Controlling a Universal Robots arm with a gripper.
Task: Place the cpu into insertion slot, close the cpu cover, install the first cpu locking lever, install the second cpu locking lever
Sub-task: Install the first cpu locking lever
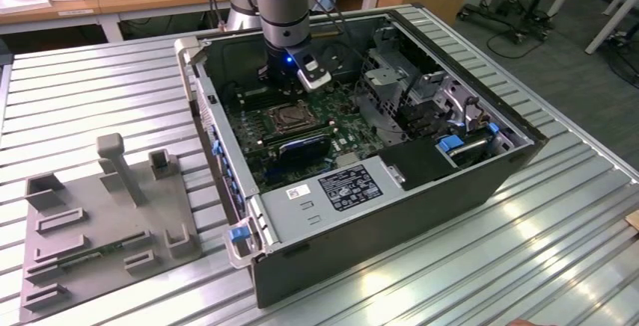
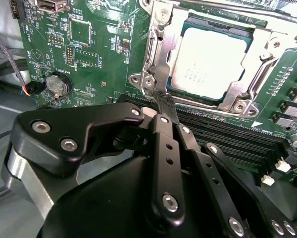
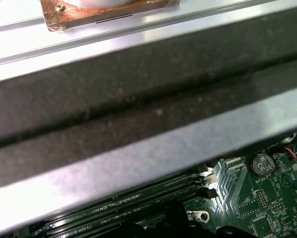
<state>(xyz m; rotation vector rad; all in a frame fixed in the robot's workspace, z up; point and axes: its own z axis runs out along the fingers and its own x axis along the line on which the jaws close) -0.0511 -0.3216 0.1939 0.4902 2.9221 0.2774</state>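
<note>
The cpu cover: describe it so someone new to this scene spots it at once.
Inside the open computer case, find the green motherboard in the second wrist view. The cpu cover is the shiny metal frame lying closed around the pale square cpu, unlike the long black memory slots beside it.

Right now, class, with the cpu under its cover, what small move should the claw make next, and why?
Probably press the locking lever down toward its catch: the cpu sits in the insertion slot, the cpu cover lies over its edges, and the claw, shut, has its tip at that lever's end.
</note>
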